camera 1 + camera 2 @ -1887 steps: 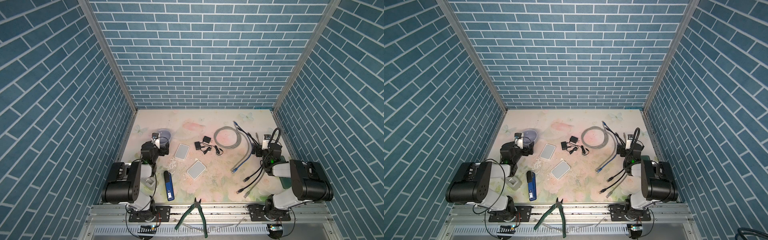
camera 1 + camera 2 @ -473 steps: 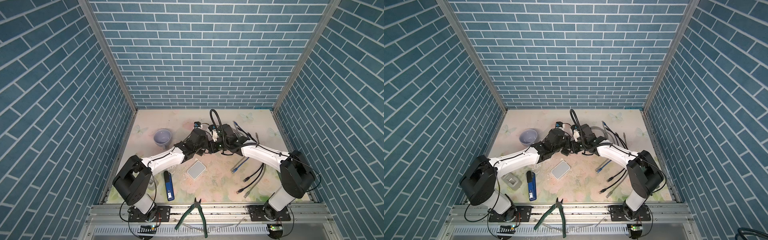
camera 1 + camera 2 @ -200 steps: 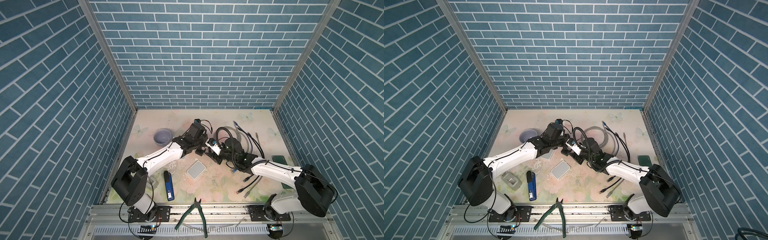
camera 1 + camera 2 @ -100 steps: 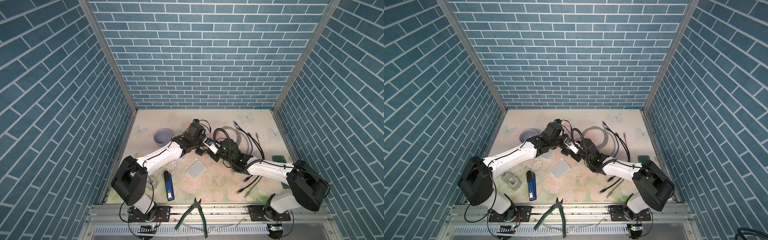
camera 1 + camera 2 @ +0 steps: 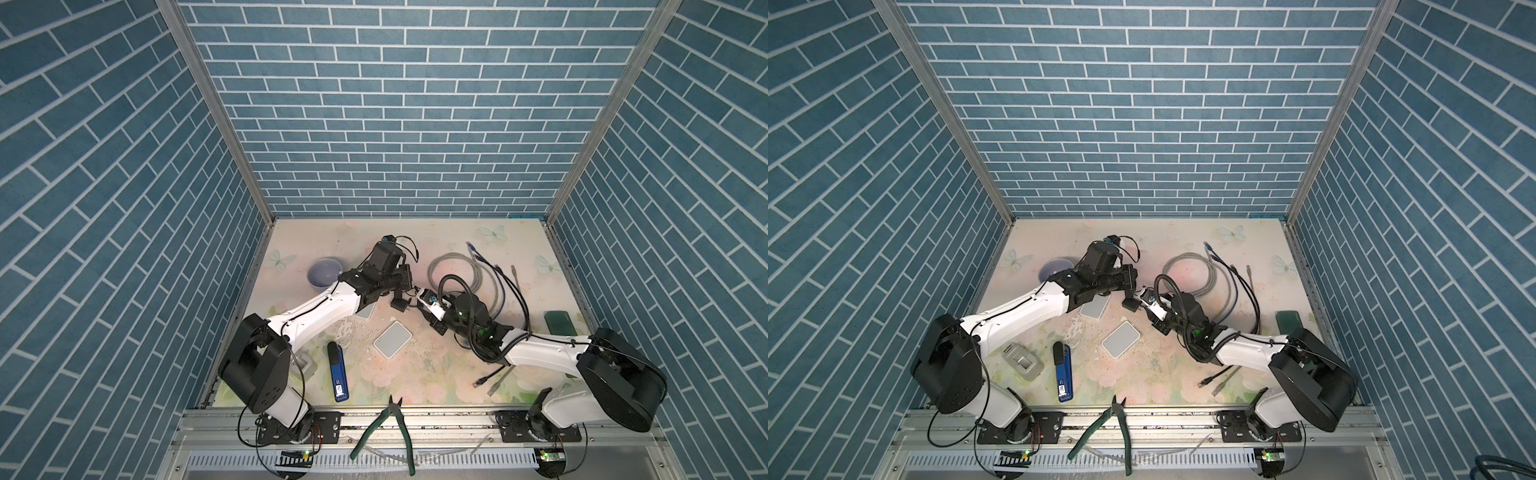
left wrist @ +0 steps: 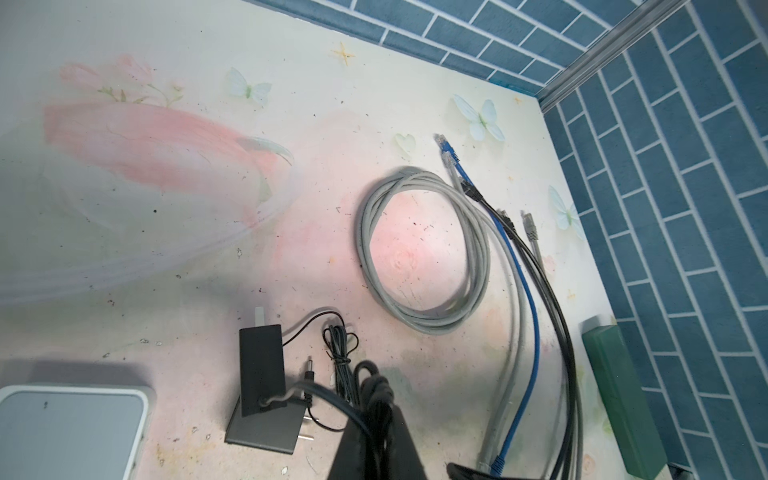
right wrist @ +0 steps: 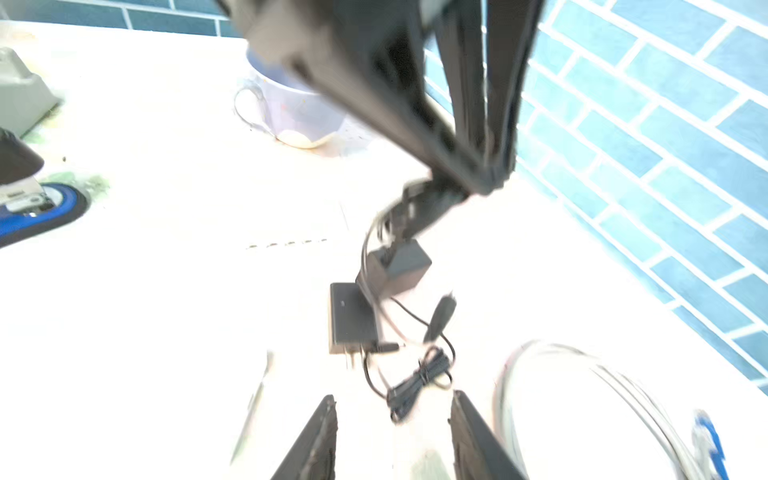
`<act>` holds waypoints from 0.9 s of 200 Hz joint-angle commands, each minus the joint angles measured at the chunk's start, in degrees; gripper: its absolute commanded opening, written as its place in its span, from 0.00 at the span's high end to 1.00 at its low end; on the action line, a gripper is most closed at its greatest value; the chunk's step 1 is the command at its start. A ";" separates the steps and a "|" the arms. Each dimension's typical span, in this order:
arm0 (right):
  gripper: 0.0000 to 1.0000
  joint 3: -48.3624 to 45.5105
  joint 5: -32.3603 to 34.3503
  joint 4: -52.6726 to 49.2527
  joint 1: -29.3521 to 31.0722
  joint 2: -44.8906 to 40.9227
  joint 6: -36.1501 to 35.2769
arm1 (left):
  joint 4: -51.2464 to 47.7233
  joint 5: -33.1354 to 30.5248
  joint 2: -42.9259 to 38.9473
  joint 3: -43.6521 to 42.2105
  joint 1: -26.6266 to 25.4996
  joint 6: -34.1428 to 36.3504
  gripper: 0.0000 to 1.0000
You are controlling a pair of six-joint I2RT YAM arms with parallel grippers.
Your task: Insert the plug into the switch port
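The left tool (image 7: 492,183), pressed together, pinches the cord (image 6: 332,401) of a black adapter (image 6: 262,365) midway between the counter's (image 6: 208,232) side edges. The right tool (image 7: 392,399) stands spread near a bundled cord (image 7: 419,382).

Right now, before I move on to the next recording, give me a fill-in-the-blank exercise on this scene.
1. The left gripper is ___ on a black cord.
2. The right gripper has its jaws ___.
3. The coiled cable is ___ in colour.
4. The pliers have ___ handles.
Missing words: shut; open; grey; green.
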 commanded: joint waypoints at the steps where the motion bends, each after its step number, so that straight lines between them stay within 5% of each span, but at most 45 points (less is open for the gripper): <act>1: 0.55 -2.10 1.66 4.69 0.18 -3.05 -0.22 | 0.63 1.74 -1.71 1.06 0.38 -0.48 1.00; 86: 0.41 -12.04 -3.84 32.00 0.22 4.85 -21.72 | -4.24 4.83 -3.00 2.30 0.44 -0.23 1.00; 180: 0.44 -7.97 -4.09 31.30 0.27 5.40 -22.98 | -5.52 5.90 -2.44 2.93 0.51 -0.22 1.00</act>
